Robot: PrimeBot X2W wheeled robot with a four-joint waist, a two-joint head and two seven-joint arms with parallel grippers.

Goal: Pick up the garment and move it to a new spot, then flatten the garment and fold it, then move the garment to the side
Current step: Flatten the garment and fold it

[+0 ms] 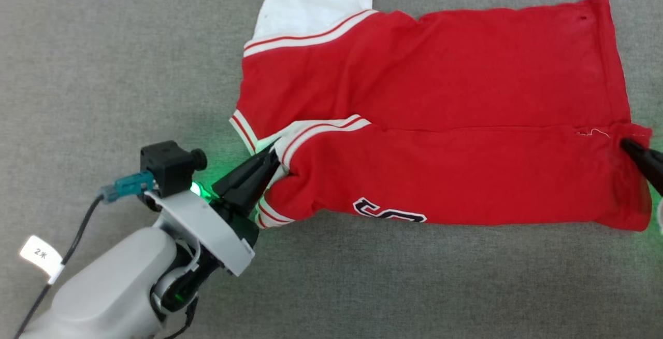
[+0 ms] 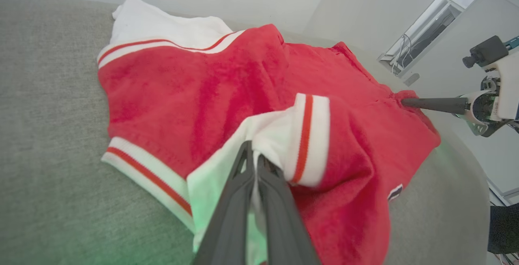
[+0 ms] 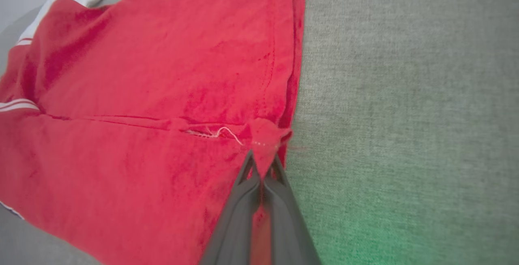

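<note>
Head view, catalogued left to right.

Left hand (image 1: 273, 153): enters from 7 o'clock, fingers pinched together on a white, red-striped sleeve fold at the garment's 9 o'clock end.

Garment (image 1: 440, 95): red jersey, white sleeve at 11 o'clock, fold edge running 9 to 3 across its middle, black lettering at its 6 o'clock edge. It lies on the grey table (image 1: 103, 43), extending toward 3 o'clock from that hand.

Right hand (image 1: 629, 148): at the 3 o'clock frame edge, fingers clamped on the red hem corner, garment at its 9 o'clock.
</note>
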